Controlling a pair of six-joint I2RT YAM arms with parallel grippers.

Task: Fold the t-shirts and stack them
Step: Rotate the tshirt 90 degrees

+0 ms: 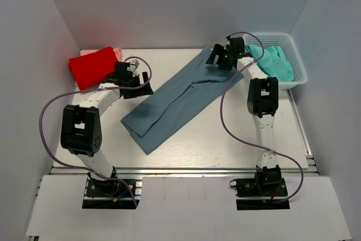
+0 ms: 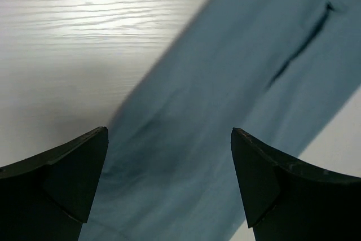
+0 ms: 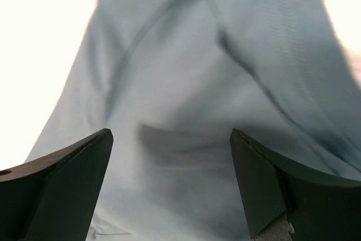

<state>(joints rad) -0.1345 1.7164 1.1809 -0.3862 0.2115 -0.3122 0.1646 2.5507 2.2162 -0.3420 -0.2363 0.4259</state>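
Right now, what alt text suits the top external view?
A blue-grey t-shirt lies as a long diagonal strip on the table, the open left tool above its left edge and the open right tool above its far end. A red t-shirt sits far left; a teal t-shirt lies in a white basket far right.

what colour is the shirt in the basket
Teal. The shirt in the basket shows best in the top external view.

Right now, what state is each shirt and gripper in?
Blue-grey shirt: folded into a long strip, lying flat.
Red shirt: folded, on the pink shirt.
Pink shirt: mostly hidden underneath.
Teal shirt: crumpled in the basket.
Left gripper: open, empty.
Right gripper: open, empty.
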